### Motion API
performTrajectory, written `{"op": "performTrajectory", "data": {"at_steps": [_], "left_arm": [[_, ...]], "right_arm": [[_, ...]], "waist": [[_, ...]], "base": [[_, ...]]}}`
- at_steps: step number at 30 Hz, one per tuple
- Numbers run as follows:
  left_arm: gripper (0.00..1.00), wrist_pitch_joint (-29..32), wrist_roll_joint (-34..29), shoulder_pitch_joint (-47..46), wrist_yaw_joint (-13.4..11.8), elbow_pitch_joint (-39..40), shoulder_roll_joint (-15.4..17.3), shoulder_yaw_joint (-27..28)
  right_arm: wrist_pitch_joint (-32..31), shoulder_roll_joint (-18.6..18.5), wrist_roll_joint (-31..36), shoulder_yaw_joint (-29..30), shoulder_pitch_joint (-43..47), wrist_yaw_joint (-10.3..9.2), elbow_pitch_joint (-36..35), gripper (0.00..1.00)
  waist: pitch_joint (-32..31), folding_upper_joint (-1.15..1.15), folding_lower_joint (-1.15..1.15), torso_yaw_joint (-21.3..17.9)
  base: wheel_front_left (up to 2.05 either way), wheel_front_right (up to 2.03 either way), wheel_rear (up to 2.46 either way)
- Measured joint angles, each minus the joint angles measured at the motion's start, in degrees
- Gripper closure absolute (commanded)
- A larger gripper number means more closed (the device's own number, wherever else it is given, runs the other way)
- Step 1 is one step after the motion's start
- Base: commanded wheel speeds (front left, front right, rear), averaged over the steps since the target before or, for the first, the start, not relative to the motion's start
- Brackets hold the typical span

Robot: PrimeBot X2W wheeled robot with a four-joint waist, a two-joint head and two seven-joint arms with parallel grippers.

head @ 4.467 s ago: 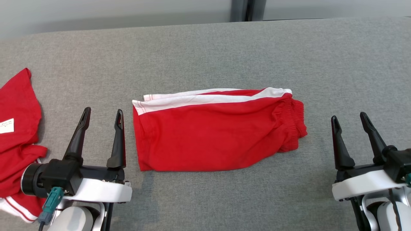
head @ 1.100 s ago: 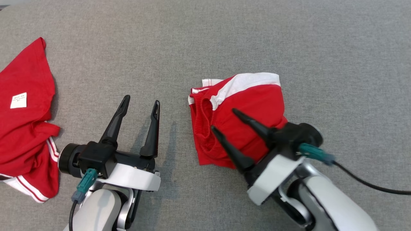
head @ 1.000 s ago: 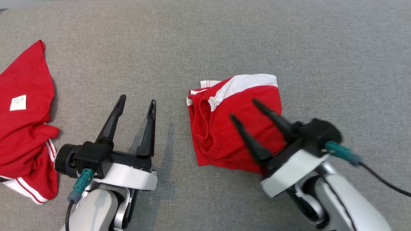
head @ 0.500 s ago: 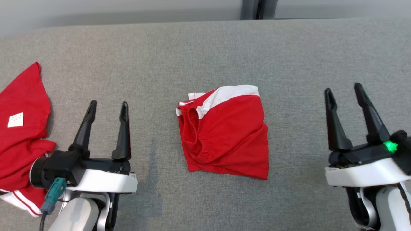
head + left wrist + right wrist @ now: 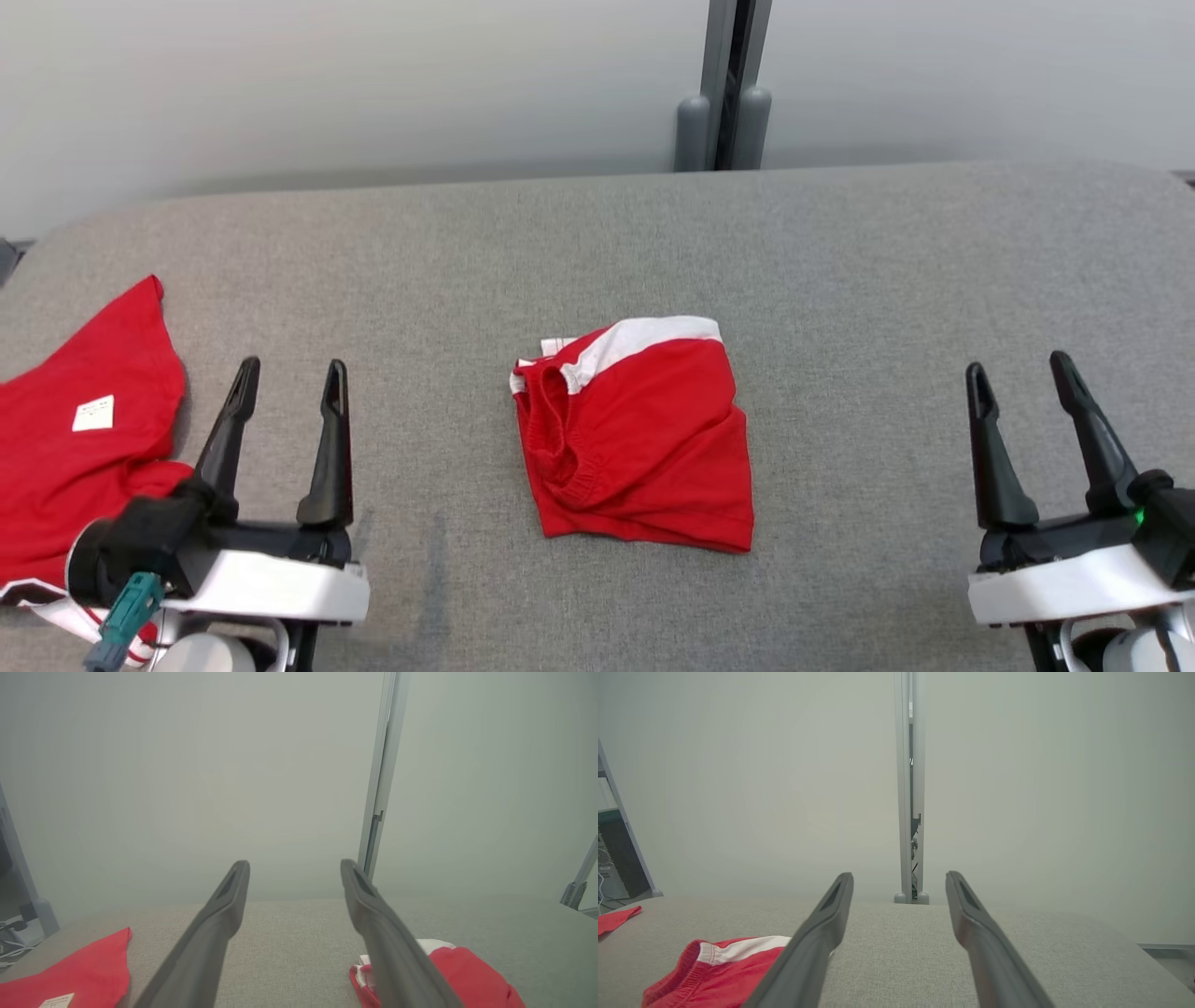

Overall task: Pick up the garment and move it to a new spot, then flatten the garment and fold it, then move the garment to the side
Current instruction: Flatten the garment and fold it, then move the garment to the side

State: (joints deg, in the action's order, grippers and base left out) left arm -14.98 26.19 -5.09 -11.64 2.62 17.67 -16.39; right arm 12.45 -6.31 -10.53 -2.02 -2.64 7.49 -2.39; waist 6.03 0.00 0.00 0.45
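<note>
Shorts lie folded midway along the cushion, long axis roughly front to back. Left gripper and right gripper flank them, both open and empty; left appears slightly nearer.

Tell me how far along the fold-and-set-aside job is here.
Folding looks done: the red shorts lie as a compact folded packet in the middle of the grey surface. Nothing is in hand: the left gripper and right gripper are open, fingers clear of the cloth on either side. Still left: moving the shorts to the side.
</note>
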Motion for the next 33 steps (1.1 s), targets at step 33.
{"op": "performTrajectory", "data": {"at_steps": [33], "left_arm": [[0.0,0.0,-4.55,10.56,4.5,-4.97,-2.14,5.11]], "right_arm": [[-3.11,1.01,-0.05,0.87,6.7,0.0,2.04,0.0]], "waist": [[-7.27,0.0,0.0,0.4]], "base": [[0.0,0.0,0.0]]}}
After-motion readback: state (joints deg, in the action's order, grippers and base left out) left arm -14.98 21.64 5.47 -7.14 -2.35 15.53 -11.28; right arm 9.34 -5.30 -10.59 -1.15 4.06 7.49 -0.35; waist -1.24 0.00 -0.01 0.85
